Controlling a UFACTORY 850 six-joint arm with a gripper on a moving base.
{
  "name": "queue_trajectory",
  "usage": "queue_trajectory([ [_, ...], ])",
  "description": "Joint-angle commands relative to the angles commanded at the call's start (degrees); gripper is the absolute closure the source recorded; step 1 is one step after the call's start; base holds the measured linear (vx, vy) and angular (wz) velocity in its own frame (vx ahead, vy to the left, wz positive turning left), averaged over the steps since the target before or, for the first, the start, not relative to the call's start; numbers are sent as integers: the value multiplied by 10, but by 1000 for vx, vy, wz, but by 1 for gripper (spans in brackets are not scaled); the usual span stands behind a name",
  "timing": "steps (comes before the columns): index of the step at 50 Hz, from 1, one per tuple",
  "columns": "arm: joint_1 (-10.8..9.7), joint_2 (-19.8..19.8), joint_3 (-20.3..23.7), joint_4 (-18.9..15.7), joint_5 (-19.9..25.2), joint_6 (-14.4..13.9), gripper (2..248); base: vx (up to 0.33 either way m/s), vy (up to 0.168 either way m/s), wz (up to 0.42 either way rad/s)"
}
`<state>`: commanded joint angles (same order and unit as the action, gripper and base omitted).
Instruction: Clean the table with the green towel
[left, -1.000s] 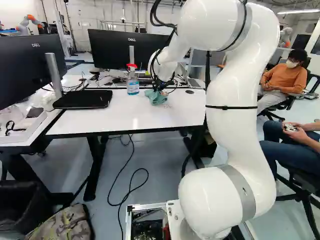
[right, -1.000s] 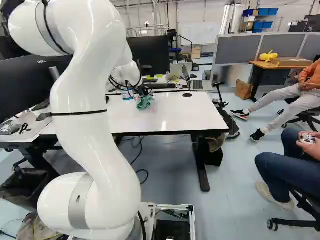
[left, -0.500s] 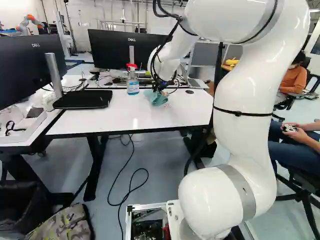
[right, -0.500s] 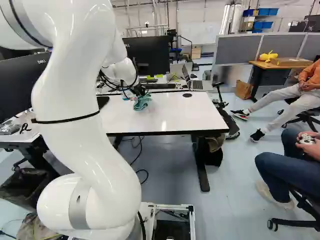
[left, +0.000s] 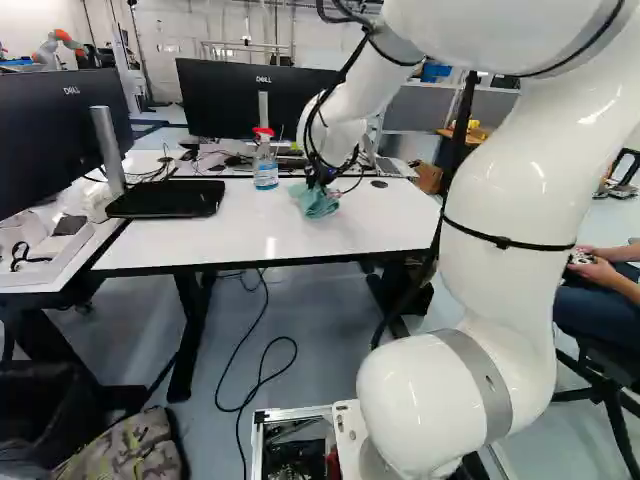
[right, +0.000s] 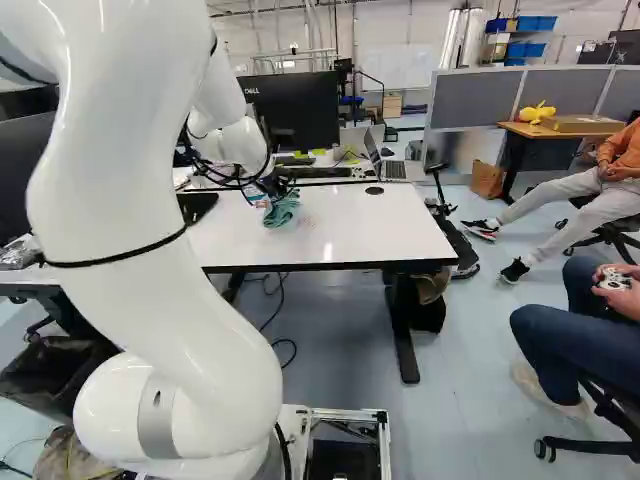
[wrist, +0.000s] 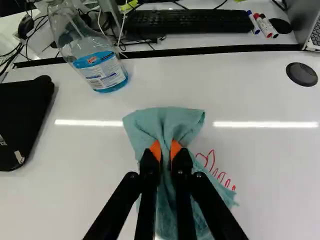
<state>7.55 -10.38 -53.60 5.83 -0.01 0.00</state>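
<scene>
In the left base view my gripper (left: 320, 183) is low over the white table (left: 220, 241), with the green towel (left: 316, 204) bunched beneath it. The wrist view shows the gripper (wrist: 165, 151) shut on the towel (wrist: 167, 121), cloth pinched between its orange pads. Folds fan out ahead of the fingers and trail under them, lying on the tabletop. Red scribbled marks (wrist: 221, 176) show right beside the towel's edge; whatever lies under the cloth is hidden.
A spray bottle (left: 265, 166) stands on the table close to the towel, with a black flat case (left: 170, 198) farther off. Beyond the table's back edge are a keyboard (wrist: 187, 21), markers (wrist: 264, 25) and a monitor (left: 225, 103). A round black disc (wrist: 301, 74) is set in the tabletop.
The towel, still pinched in the gripper, has shifted a little toward the table's near edge. My arm's upper links have swung lower and outward. The base has stayed put.
</scene>
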Motion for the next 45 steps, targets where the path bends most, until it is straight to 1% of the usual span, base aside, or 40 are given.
queue_trajectory([
  [11, -1, 30, 34, 0, 2, 0, 209, 0, 0, 0],
  [28, -13, 78, 85, 0, 4, 0, 209, 0, 0, 0],
  [35, -22, 93, 101, 0, 18, 0, 209, 0, 0, 0],
  [45, -40, 107, 115, 0, 46, 0, 209, 0, 0, 0],
])
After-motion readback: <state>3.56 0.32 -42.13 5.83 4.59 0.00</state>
